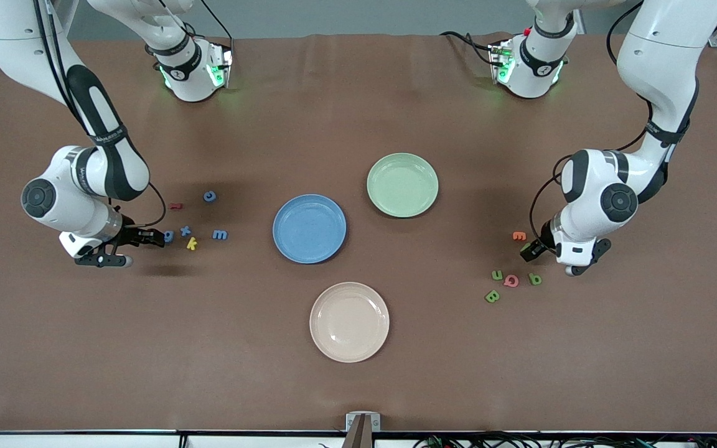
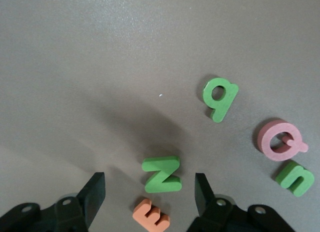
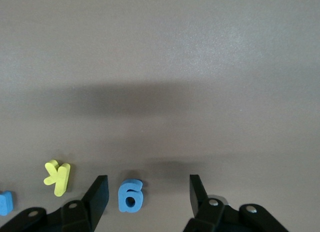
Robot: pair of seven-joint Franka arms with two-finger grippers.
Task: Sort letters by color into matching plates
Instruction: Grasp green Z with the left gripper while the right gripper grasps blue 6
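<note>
Fingers of the left gripper (image 2: pixel 149 192) stand well apart on either side of a green letter Z (image 2: pixel 162 174), with a gap between each pad and the foam, so nothing is gripped; an orange letter E (image 2: pixel 151 215) lies just beside the Z, also between the fingers. In the front view this gripper (image 1: pixel 531 250) is low over the table (image 1: pixel 358 373) at the left arm's end, beside the orange E (image 1: pixel 519 236). Three more green letters lie a little nearer to the front camera, a q (image 1: pixel 534 279), an n (image 1: pixel 497 274) and a B (image 1: pixel 492 296), with a pink Q (image 1: pixel 511 280) among them. The right gripper (image 3: pixel 148 194) is likewise spread wide around a blue letter g (image 3: pixel 130 195), clear of it on both sides, with a yellow k (image 3: pixel 58 177) just beside. From the front it sits low at the right arm's end (image 1: pixel 154 237), close to a blue x (image 1: pixel 185 231), a blue m (image 1: pixel 220 234), a blue c (image 1: pixel 210 196) and a small red letter (image 1: pixel 175 205). Both task plates stand empty mid-table: the blue plate (image 1: pixel 309 228) and the green plate (image 1: pixel 403 185), with a clear gap between them. A beige plate (image 1: pixel 349 322) lies nearer to the front camera.
</note>
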